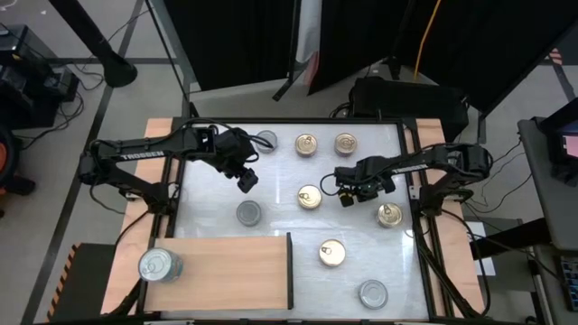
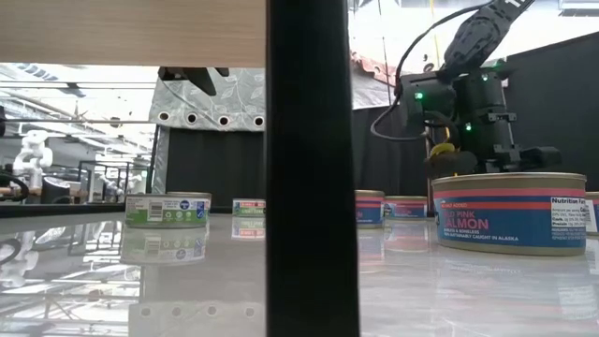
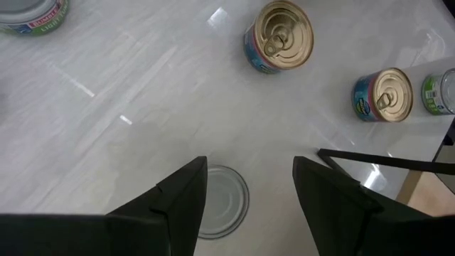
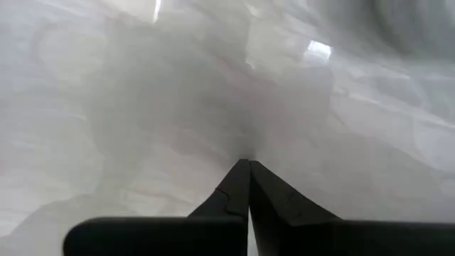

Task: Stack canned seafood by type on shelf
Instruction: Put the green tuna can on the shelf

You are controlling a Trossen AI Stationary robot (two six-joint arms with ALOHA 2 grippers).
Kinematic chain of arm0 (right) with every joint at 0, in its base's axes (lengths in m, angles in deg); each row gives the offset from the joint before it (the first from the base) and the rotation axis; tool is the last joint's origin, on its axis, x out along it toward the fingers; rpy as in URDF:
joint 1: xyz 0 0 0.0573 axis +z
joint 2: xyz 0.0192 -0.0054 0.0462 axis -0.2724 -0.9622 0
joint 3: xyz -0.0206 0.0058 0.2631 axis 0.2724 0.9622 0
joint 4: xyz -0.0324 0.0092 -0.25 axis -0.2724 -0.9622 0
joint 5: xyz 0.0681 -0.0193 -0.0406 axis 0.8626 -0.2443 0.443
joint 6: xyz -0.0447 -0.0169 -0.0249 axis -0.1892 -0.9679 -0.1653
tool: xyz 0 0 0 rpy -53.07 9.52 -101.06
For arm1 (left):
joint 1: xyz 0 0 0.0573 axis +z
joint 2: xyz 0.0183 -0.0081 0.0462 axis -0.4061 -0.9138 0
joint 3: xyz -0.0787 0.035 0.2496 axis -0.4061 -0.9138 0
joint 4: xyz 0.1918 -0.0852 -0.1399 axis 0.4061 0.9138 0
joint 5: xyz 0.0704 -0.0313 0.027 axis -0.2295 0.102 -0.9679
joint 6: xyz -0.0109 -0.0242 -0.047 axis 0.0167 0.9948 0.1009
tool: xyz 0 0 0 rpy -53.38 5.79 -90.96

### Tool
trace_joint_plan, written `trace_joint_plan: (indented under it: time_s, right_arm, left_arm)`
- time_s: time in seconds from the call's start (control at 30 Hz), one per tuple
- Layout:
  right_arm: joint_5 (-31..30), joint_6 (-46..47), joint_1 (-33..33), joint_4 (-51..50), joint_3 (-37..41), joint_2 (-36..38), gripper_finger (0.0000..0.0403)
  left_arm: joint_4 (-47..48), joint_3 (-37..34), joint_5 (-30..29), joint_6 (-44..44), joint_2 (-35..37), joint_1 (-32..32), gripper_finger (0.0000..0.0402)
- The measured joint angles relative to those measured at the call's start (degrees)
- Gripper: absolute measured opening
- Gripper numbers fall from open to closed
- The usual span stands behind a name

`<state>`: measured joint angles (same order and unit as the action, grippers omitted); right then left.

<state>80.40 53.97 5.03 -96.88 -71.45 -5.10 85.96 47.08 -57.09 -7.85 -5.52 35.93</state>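
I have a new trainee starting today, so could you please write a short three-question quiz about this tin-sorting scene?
1. True or false: the right hand is open.
2. How many tins stand on the wooden board?
3. Which tin lies just ahead of the open left hand?
A) a gold-lidded tin
B) the plain silver tin
C) none

Key:
1. False: its fingers are pressed together, holding nothing.
2. Two, stacked one on the other at the board's left end.
3. B: the silver tin on the white table shows between the fingers; the hand holds nothing.
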Motion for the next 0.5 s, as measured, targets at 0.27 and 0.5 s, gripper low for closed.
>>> trace_joint_plan:
  time_s: [0.27, 0.5]
  right_arm:
    - [-1.4, -6.1, -4.4, -5.9, -4.6, 3.4, 0.0]
    - [-5.4, -15.4, -14.6, -9.5, -5.7, 6.2, 0.0]
  left_arm:
    - [0.1, 0.0, 0.0, 0.1, 0.0, 0.0, 0.0215]
    - [0.2, 0.0, 0.4, -0.5, 0.0, 0.0, 0.0215]
